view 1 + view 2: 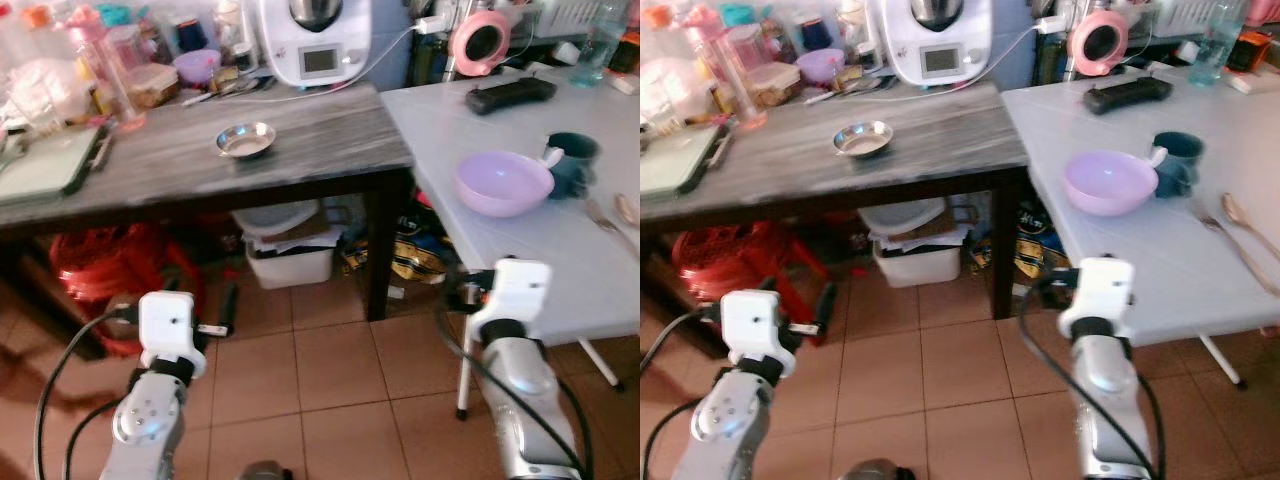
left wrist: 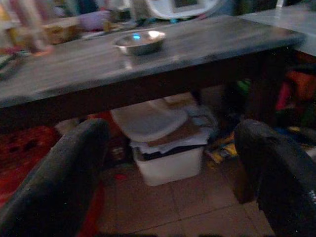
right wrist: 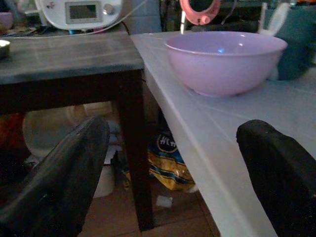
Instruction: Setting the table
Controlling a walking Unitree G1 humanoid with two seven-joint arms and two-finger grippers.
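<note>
- The two black fingers (image 2: 59, 182) of the left gripper (image 2: 168, 177) are spread wide with nothing between them, held in front of the dark grey wooden table (image 1: 320, 140), a little above the height of its top.
- The right gripper (image 3: 173, 177) is likewise spread wide and empty, its fingers (image 3: 281, 173) at the near edge of the white tabletop (image 1: 540, 250), pointing toward a lilac plastic bowl (image 1: 503, 183).
- The lilac bowl sits upright on the white table, with a dark teal mug (image 1: 572, 160) just behind it to the right.
- A fork (image 1: 1215, 228) and a spoon (image 1: 1238, 212) lie near the white table's right edge.
- A black remote-like object (image 1: 510, 94) lies farther back, and a pink round mirror (image 1: 480, 42) stands behind it.
- A small shiny metal bowl (image 1: 245, 140) sits alone mid-way on the grey table, with a white kitchen machine (image 1: 310, 40) behind it and jars and bottles at the back left.
- A white plastic bin (image 1: 290, 255) and a red stool (image 1: 110, 265) sit under the grey table, on brown floor tiles.
</note>
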